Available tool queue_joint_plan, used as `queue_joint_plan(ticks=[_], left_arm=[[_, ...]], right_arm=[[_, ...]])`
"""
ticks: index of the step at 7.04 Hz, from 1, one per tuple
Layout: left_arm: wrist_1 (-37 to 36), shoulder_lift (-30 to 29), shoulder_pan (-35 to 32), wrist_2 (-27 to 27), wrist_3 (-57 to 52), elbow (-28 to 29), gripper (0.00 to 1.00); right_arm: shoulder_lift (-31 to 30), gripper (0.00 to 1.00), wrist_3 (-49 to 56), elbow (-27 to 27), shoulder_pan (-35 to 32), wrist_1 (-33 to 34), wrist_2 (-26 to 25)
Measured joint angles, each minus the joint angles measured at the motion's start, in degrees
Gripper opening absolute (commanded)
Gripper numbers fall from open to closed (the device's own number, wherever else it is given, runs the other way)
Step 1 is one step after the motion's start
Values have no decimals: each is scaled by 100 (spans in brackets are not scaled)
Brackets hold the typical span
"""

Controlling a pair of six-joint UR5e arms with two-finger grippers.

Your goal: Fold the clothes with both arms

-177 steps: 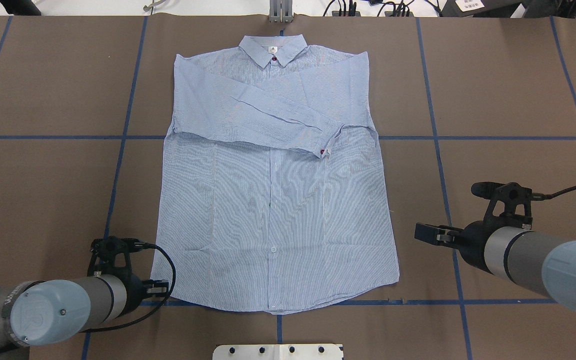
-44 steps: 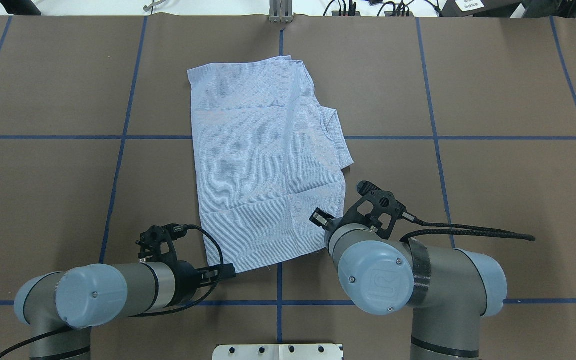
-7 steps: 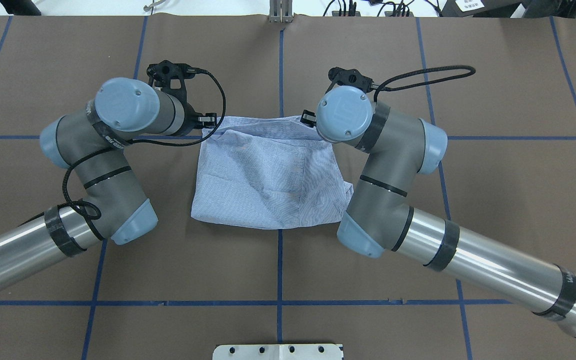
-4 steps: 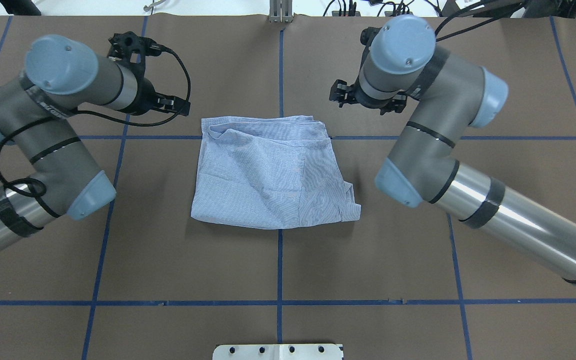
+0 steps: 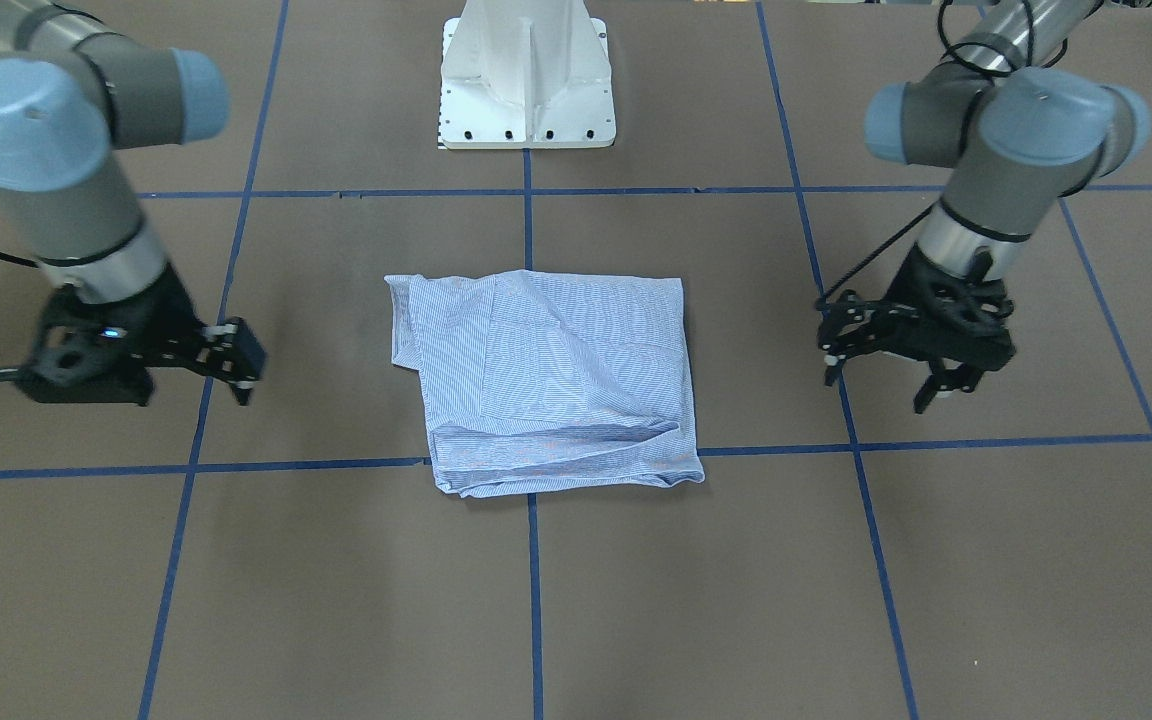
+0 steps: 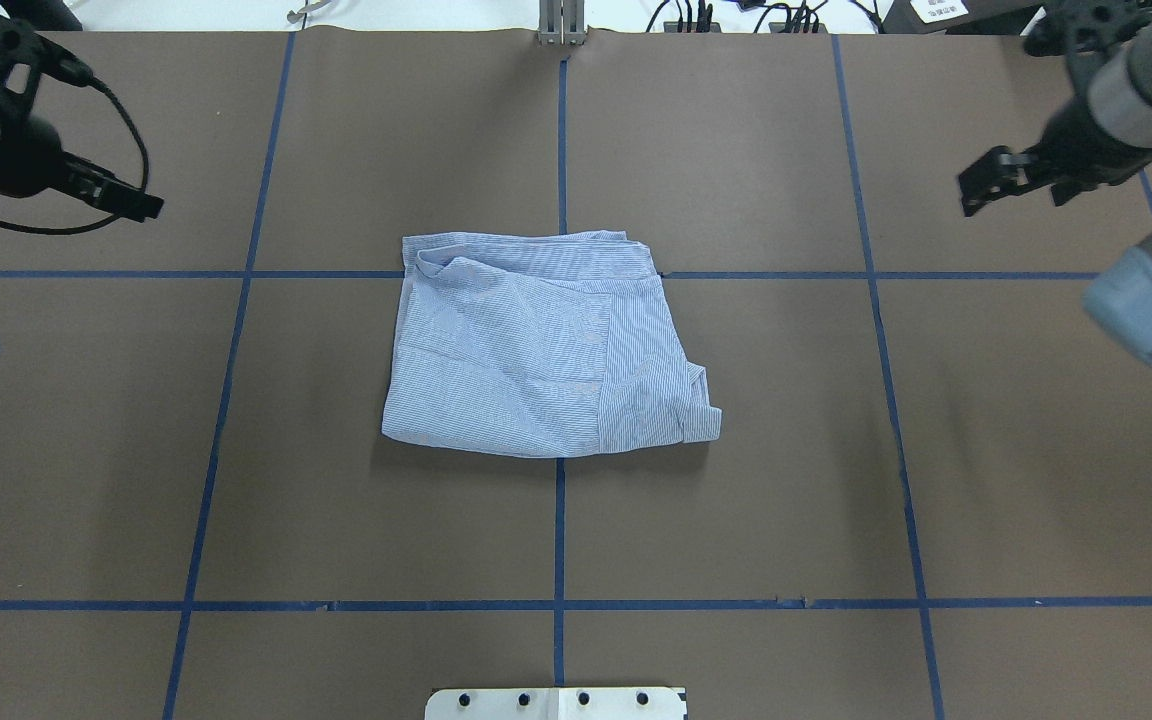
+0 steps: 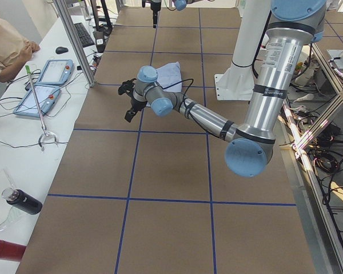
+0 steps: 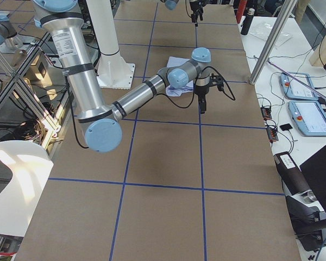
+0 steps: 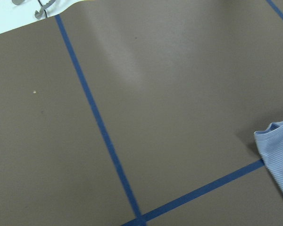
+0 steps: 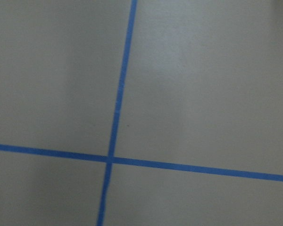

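Observation:
The striped light blue shirt (image 6: pixel 546 345) lies folded into a rough rectangle at the middle of the table, also seen in the front-facing view (image 5: pixel 556 380). One corner of it shows in the left wrist view (image 9: pixel 279 151). My left gripper (image 6: pixel 126 200) is open and empty, well off the shirt's far left corner; the front-facing view (image 5: pixel 878 386) shows its fingers spread. My right gripper (image 6: pixel 1014 195) is open and empty, well off to the shirt's far right, and also shows in the front-facing view (image 5: pixel 198 375). The right wrist view shows only bare table.
The brown table cover (image 6: pixel 736 500) carries a grid of blue tape lines (image 6: pixel 558 530). The white pedestal base (image 5: pixel 528 75) stands at the near edge. Tablets (image 7: pixel 48 71) and a person (image 7: pixel 6 43) are at the table beyond the far edge.
Both grippers have let go of the shirt's far edge and swung outward, the left to the far left and the right to the far right. The folded shirt has stayed in place.

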State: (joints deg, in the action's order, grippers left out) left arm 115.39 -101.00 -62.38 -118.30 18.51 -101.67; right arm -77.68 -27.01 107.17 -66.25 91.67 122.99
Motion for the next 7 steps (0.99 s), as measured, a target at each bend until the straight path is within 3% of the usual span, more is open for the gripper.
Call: queue_joint_plan(ticks=[3, 5, 7], left_arm=[[46, 758, -1018, -514, -1250, -29, 100], [22, 1172, -1393, -547, -1351, -14, 100], [-285, 1391, -1970, -714, -1338, 162, 100]], right_arm=[[-1636, 100, 2909, 27, -1740, 4, 601], [-2757, 100, 3537, 17, -2462, -146, 1038], [-3205, 100, 3589, 33, -2752, -195, 1217]])
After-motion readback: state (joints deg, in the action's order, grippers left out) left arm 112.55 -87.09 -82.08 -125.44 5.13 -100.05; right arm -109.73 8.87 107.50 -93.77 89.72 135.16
